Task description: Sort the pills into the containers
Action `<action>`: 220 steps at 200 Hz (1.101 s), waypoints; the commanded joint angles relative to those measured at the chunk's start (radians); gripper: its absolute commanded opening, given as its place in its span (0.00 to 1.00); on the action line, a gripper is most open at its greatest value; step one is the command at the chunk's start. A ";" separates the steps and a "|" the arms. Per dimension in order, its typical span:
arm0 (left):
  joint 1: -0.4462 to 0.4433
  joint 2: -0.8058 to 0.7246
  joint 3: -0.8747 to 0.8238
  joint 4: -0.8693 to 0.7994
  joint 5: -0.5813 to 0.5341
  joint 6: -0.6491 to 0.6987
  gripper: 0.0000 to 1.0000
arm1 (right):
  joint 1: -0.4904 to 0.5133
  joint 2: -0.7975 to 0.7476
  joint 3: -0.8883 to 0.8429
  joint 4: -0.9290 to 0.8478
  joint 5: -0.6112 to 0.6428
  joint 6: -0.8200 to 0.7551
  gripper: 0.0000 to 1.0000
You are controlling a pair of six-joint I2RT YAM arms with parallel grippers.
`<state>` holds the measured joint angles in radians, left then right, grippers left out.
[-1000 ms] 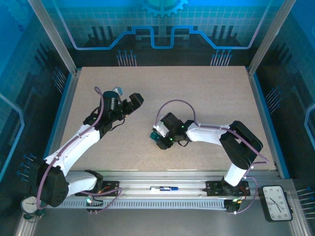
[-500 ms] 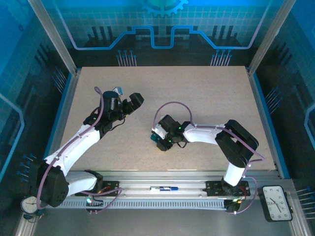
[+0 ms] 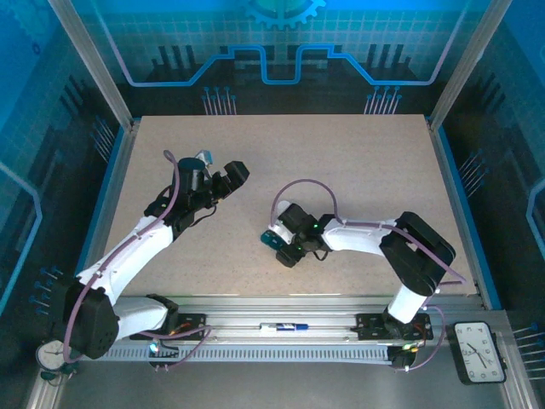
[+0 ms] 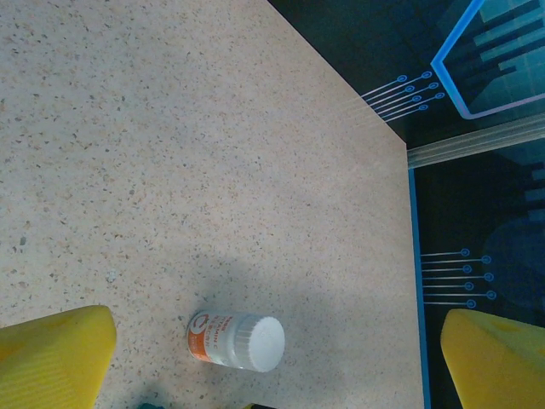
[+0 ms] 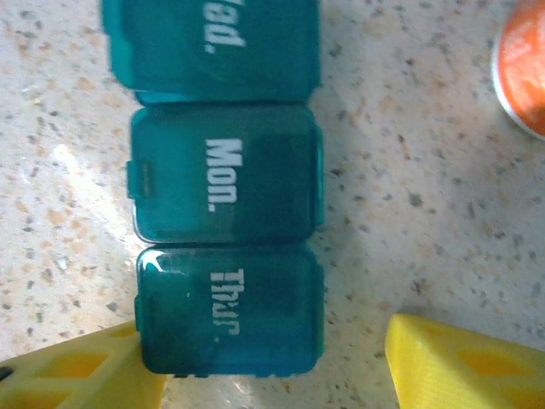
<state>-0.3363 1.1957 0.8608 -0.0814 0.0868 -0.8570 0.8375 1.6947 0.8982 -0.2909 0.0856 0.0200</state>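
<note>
The containers (image 5: 226, 256) are a dark teal pill box with shut lids marked Wed., Mon. and Thur, lying flat on the table; in the top view the box (image 3: 270, 238) peeks out beside the right wrist. My right gripper (image 5: 272, 366) (image 3: 281, 247) is open around the Thur end, with the left finger (image 5: 77, 371) at the box and the right finger (image 5: 464, 362) well clear of it. My left gripper (image 4: 277, 362) (image 3: 228, 179) is open, holding nothing. No pills are in view.
A white-capped orange bottle (image 4: 236, 340) stands upright on the speckled table below the left gripper; its orange edge (image 5: 524, 68) shows beside the pill box. The table's far edge and blue rail (image 4: 415, 256) are well away from the left gripper.
The right gripper's jaws have spread apart around the pill box and the wrist has shifted slightly toward the near edge. The left arm has not moved.
</note>
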 commanded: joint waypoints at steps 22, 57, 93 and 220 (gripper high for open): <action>0.008 -0.027 -0.011 -0.005 0.023 0.029 0.99 | -0.029 -0.004 0.024 -0.087 0.108 0.072 0.67; 0.008 -0.036 -0.013 -0.016 0.022 0.038 0.99 | -0.066 -0.002 0.044 -0.116 0.152 0.117 0.66; 0.008 -0.033 -0.010 -0.032 0.025 0.052 0.99 | -0.100 -0.072 0.022 -0.111 0.065 0.136 0.66; -0.099 0.087 0.075 -0.416 -0.084 0.288 0.99 | -0.135 -0.074 0.027 -0.016 -0.047 0.454 0.80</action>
<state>-0.3870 1.2659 0.8951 -0.3744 0.0738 -0.6605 0.7105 1.5902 0.9051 -0.3473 0.0368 0.3893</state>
